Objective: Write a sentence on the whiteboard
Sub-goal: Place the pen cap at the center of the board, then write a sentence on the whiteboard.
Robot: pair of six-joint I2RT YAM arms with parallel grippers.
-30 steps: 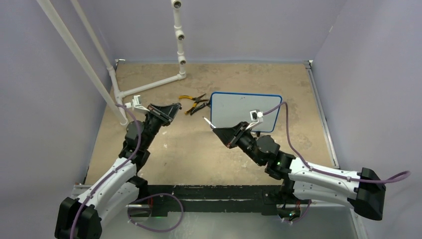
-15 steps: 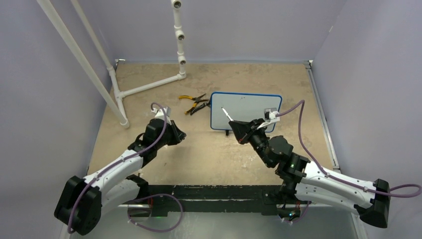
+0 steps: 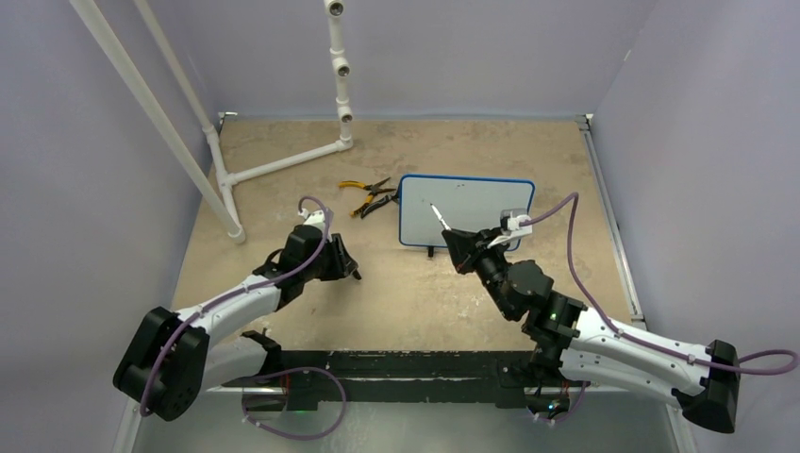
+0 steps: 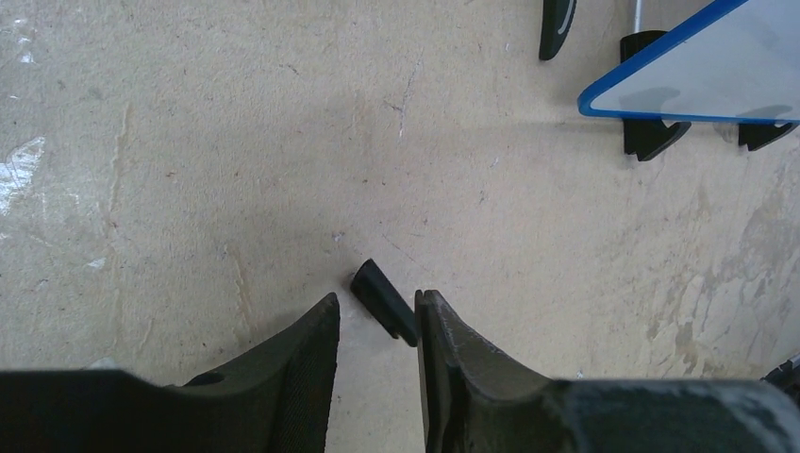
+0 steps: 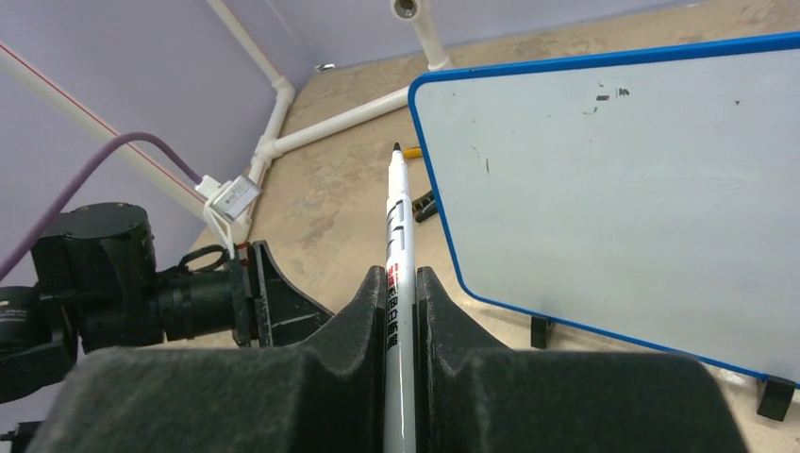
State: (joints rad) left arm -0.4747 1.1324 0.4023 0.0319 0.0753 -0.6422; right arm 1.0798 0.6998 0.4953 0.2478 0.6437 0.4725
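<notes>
Tan tabletop (image 3: 396, 293): left gripper (image 4: 377, 300) slightly spread, black marker cap (image 4: 375, 285) lying between tips; right gripper (image 5: 401, 278) pinching uncapped marker (image 5: 398, 212) beside whiteboard (image 5: 613, 189).

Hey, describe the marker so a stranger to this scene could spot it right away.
Find the blue-framed whiteboard standing mid-table. By its left edge, the right arm's fingers pinch a slim white marker. Its bare black tip sets it apart from the pliers nearby.

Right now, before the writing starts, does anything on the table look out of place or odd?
A small black cap, probably the marker's, lies loose on the table between the left gripper's parted fingers. Yellow-handled pliers lie beside the whiteboard, unrelated to writing.
</notes>
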